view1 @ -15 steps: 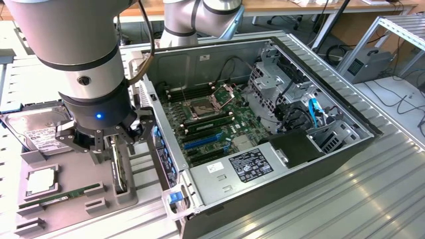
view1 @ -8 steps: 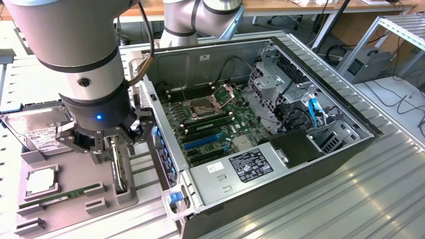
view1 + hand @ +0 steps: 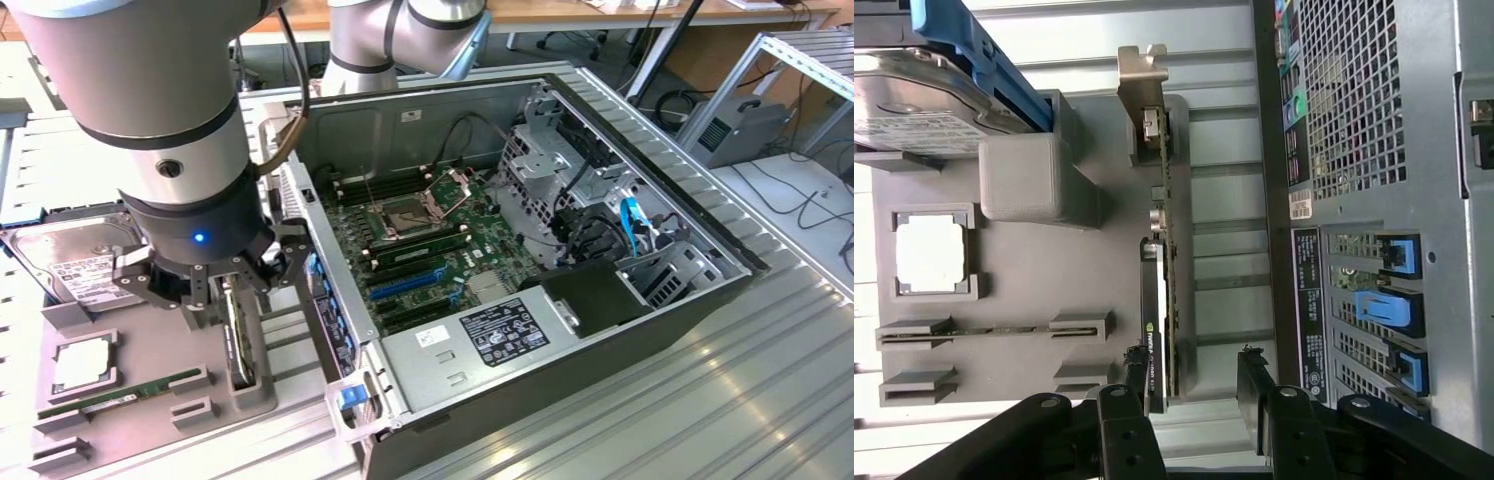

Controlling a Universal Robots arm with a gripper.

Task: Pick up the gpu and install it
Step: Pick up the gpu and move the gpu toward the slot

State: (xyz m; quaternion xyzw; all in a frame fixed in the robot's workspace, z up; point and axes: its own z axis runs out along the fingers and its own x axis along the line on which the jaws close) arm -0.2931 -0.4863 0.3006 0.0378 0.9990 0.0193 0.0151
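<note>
The gpu (image 3: 240,342) stands on its long edge in a slot of the grey fixture tray (image 3: 140,432), to the exterior view's left of the open computer case (image 3: 627,300). In the wrist view the gpu (image 3: 1157,250) is a thin black card with its pale metal bracket (image 3: 1142,72) at the far end. My gripper (image 3: 230,292) hovers right above the card, open. The gripper (image 3: 1194,385) has one fingertip (image 3: 1136,368) at the card's near end and the other fingertip (image 3: 1252,372) well off to its side. Nothing is gripped.
On the tray also lie a silver hard drive (image 3: 80,265), a square processor (image 3: 83,365) and a green memory stick (image 3: 120,395). The case's motherboard with blue card slots (image 3: 407,283) lies exposed. The case's rear wall (image 3: 1374,200) stands close beside the tray.
</note>
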